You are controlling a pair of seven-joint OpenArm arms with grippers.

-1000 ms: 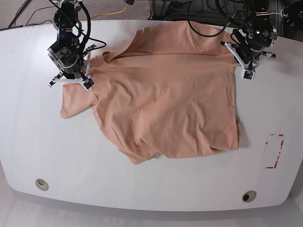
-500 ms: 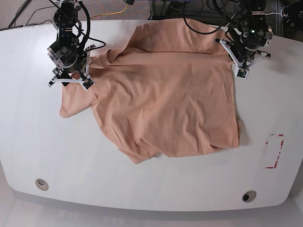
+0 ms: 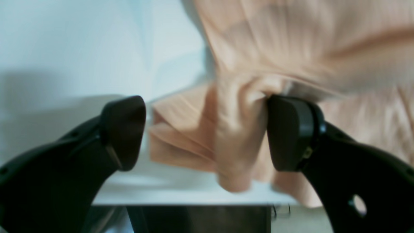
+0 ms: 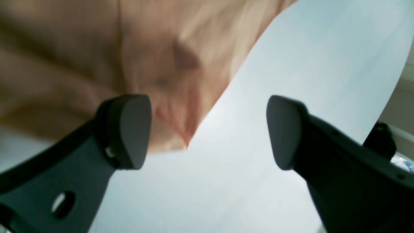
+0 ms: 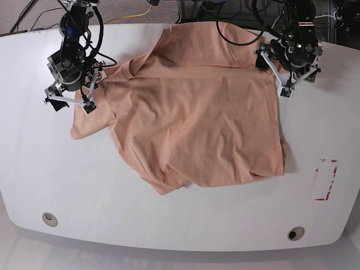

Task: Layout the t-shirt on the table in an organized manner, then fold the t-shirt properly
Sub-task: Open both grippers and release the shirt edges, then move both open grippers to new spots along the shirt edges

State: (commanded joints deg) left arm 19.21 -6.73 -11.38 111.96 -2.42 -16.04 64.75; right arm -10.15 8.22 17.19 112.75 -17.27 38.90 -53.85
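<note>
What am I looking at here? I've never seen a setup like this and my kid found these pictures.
This is a robot with two arms working over a white table. One picture looks down from above; the other two come from small cameras on each arm's wrist, looking out between the black fingers. A peach t-shirt lies spread but rumpled on the table, and a red tape mark sits near one edge. The left gripper, on the right side of the overhead picture, is open, with a bunched fold of shirt hanging between its fingers and touching one of them. The right gripper is also open, over bare table beside a corner of the shirt. Neither grips anything.
</note>
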